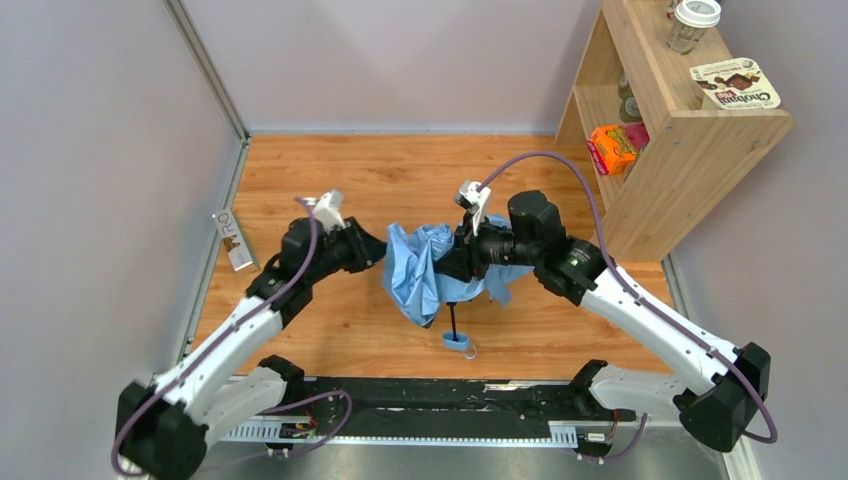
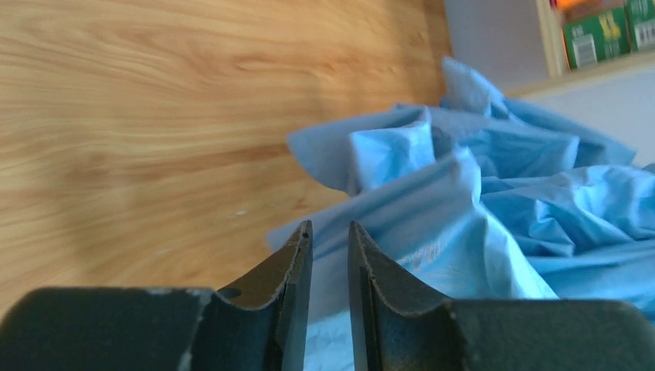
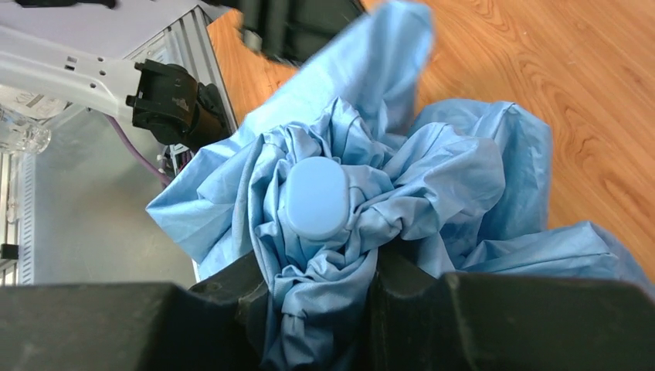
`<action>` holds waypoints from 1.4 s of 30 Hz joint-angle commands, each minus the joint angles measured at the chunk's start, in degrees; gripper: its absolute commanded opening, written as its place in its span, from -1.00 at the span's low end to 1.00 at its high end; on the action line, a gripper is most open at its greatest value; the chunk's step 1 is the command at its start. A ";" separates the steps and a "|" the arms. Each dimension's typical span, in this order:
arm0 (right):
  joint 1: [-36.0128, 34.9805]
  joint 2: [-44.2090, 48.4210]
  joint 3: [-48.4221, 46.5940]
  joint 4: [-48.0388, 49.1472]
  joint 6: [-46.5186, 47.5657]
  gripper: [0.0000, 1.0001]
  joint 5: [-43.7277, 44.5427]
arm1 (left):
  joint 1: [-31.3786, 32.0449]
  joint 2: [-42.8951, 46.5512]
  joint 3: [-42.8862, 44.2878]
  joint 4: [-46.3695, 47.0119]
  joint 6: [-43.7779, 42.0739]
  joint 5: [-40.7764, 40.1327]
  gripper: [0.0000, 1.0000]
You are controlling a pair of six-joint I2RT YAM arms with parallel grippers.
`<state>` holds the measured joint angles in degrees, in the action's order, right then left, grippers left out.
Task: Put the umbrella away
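Grip: my right jaws clenched on the umbrella [image 3: 432,178] by its cap [image 3: 317,197], to gather the folds | left jaws nearly shut at the fabric's edge, hold unclear | umbrella held up above the bench [image 1: 400,170] between my arms, handle [image 1: 458,343] toward me | shelf [image 1: 690,150] beyond.

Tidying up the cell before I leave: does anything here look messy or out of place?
The umbrella is a crumpled blue wad. Its fabric is bunched unevenly in the right gripper instead of wrapped neatly, and its handle sticks out on the near side.
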<state>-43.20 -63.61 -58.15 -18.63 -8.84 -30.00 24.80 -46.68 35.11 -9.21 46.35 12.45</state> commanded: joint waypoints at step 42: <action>-13.14 -65.23 -46.96 -44.56 40.31 -1.00 25.46 | -0.01 39.03 -13.32 -24.53 8.40 -0.05 0.08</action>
<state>-57.69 -127.37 -101.49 -59.59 33.52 12.01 24.73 -6.59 21.67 -31.44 51.09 10.22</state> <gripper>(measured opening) 0.287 0.542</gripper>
